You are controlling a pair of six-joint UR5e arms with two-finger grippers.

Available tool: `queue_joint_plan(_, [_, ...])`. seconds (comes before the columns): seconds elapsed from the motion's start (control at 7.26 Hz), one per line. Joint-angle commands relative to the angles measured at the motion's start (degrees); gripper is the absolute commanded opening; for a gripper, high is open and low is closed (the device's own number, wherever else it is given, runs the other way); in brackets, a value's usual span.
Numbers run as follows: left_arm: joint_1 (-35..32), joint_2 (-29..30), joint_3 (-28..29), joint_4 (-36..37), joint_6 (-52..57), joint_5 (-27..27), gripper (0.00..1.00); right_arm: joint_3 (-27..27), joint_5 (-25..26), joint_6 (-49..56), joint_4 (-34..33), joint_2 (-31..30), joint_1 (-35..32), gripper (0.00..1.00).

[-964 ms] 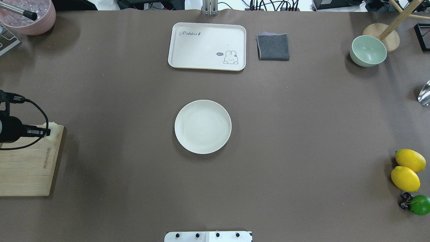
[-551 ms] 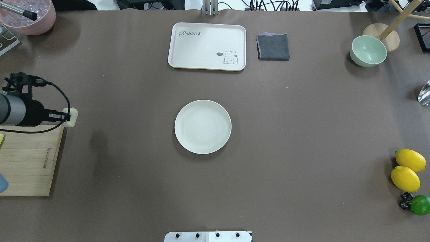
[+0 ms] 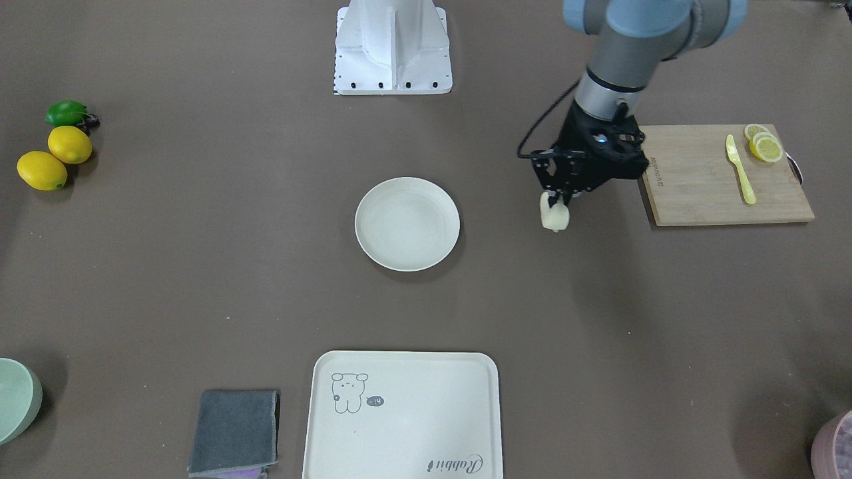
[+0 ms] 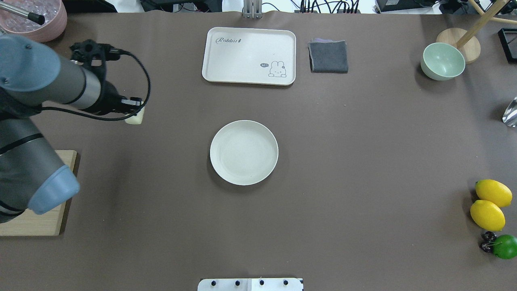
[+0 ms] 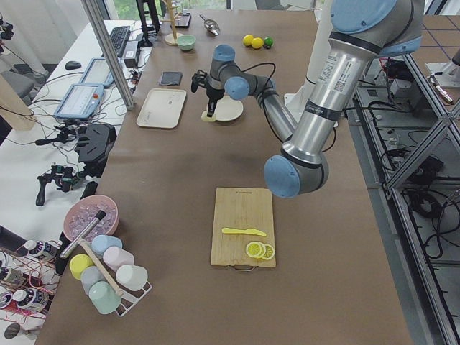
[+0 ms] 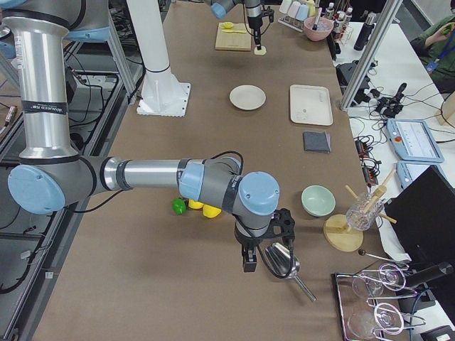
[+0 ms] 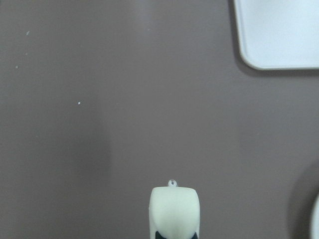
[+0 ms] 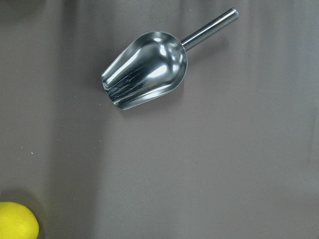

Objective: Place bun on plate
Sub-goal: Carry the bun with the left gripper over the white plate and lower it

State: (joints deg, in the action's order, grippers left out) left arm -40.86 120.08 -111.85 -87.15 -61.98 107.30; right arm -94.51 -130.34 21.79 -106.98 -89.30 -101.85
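Note:
The bun [image 3: 554, 217], a small pale cream block, hangs above the brown table between the fingers of my left gripper [image 3: 558, 199], which is shut on it. In the overhead view the bun [image 4: 135, 117] is left of the plate [image 4: 244, 152] and a little farther back. The plate [image 3: 407, 223] is round, cream-white and empty, at the table's middle. The left wrist view shows the bun [image 7: 174, 209] at the bottom edge over bare table. My right gripper [image 6: 249, 264] appears only in the exterior right view, over a metal scoop, and I cannot tell its state.
A cream tray [image 4: 249, 55] and a grey cloth [image 4: 328, 56] lie at the back. A green bowl [image 4: 443, 60] stands far right. Two lemons [image 4: 489, 204] and a lime [image 4: 505, 246] sit at the right edge. The cutting board [image 3: 705, 193] holds lemon slices and a yellow knife. The scoop [image 8: 147, 69] lies below the right wrist.
My left arm has carried the bun off the cutting board's corner, moving right and toward the back of the table, closer to the plate.

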Motion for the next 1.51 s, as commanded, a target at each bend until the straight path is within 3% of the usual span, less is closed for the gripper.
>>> queue_joint_plan(0.0, [11.2,8.7,4.0,3.4,-7.8,-9.2,0.23,0.3,-0.3,0.0,0.0,-0.4,-0.2,1.00])
queue_joint_plan(0.14, [13.6,12.7,9.5,2.0,-10.6,-11.5,0.23,0.4,-0.4,-0.1,0.0,-0.8,-0.2,1.00])
queue_joint_plan(0.55, [17.0,13.3,17.8,-8.5,-11.6,-16.6,0.23,0.5,-0.7,-0.3,0.0,-1.1,-0.1,1.00])
queue_joint_plan(0.96, [18.5,13.3,22.3,-11.1,-11.5,-19.2,0.24,0.2,-1.1,-0.6,0.0,-1.1,-0.1,1.00])
queue_joint_plan(1.1, [18.8,13.3,22.3,-11.0,-11.6,-19.8,0.34,0.2,-1.0,-0.8,0.0,-1.0,-0.1,1.00])
queue_joint_plan(1.24, [18.8,13.3,22.2,-11.0,-11.3,-19.8,0.87,0.3,-1.1,-0.8,0.0,-1.0,-0.1,1.00])
queue_joint_plan(1.38, [18.8,13.2,22.2,-10.9,-11.2,-19.8,0.97,0.3,-1.1,-0.8,0.0,-1.0,-0.1,1.00])
